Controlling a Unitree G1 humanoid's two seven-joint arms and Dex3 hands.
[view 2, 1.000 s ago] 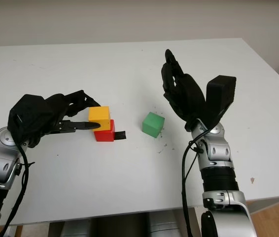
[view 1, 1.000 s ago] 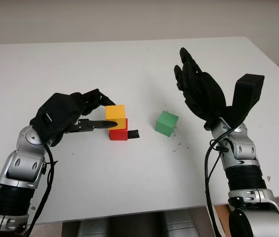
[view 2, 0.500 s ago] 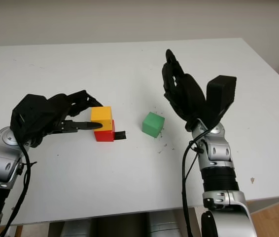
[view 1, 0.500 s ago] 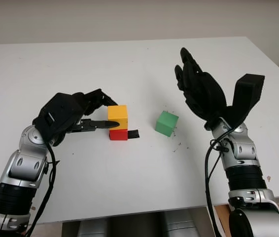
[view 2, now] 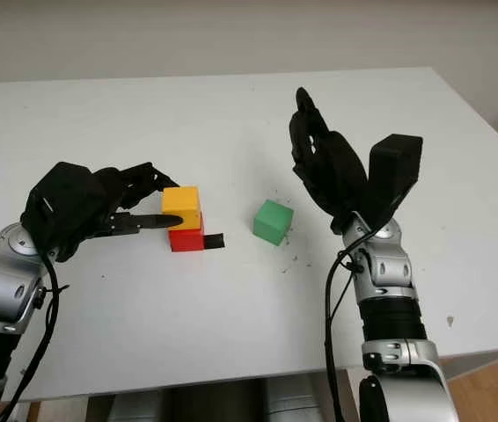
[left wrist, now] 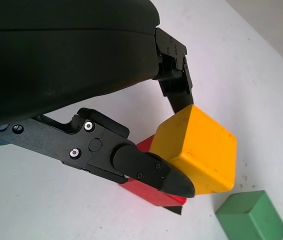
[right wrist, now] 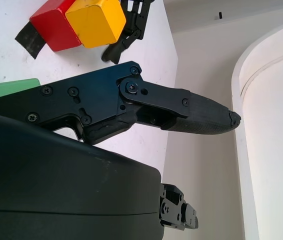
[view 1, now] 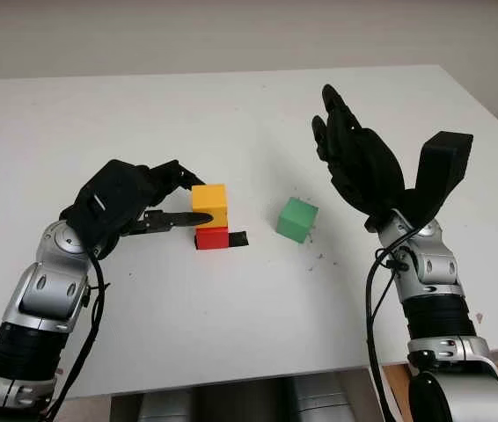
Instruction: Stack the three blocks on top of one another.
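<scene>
A yellow block (view 1: 209, 200) sits on top of a red block (view 1: 212, 237) left of the table's middle. My left hand (view 1: 187, 200) is opening around the yellow block, with the thumb (left wrist: 151, 170) on its near side and fingers (left wrist: 176, 85) on its far side. The yellow block overhangs the red block (left wrist: 149, 194) a little. A green block (view 1: 297, 219) stands alone on the table to the right of the pair. My right hand (view 1: 355, 163) is open, raised above the table to the right of the green block, apart from it.
A short strip of black tape (view 1: 238, 238) lies on the white table (view 1: 249, 308) against the red block's right side. The table's right edge (view 1: 495, 123) runs well to the right of my right arm.
My left hand has shifted a little to the right with the yellow block, which now sits more squarely over the red one. The right hand has not moved.
</scene>
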